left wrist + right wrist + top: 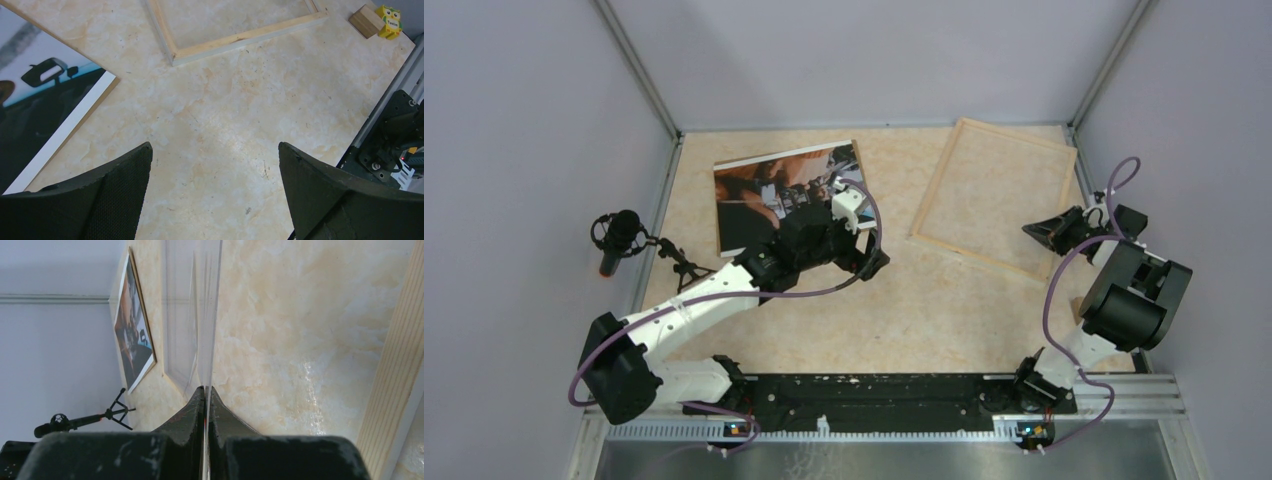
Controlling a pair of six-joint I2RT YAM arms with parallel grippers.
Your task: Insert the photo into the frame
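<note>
— Between the fingertips of the right gripper (206, 390), what is there?

— A clear thin sheet (202, 315), seen edge-on. The jaws are pressed together on its near edge, and it runs away from them above the marbled table (280, 340). I cannot tell whether its far end touches the table.

— Where is that, measured from the frame?

— One pale wooden strip of the frame (395, 380) lies just right of those fingers in the wrist view. From above, this gripper sits at the frame's right-hand side, tips pointing in across it.

— And the left gripper (215, 150)?

— Its fingers (125, 185) stand wide apart and hold nothing, with only bare table between them. It is to the left of the frame, off the near-left corner, and the frame's near strip shows beyond the tips.

— The photo?

— The photo (754, 195) lies flat, picture side up, left of the frame and apart from it. A brown board (112, 82) shows as a thin edge along its white border. The left forearm (714, 295) crosses above the photo's corner nearest the frame.

— Anything else?

— A wooden block (367, 20) and a yellow owl figure (390, 20) stand together just past the end of the frame's near strip. A microphone (619, 235) on a small stand is well left of the frame, beyond the photo.
</note>
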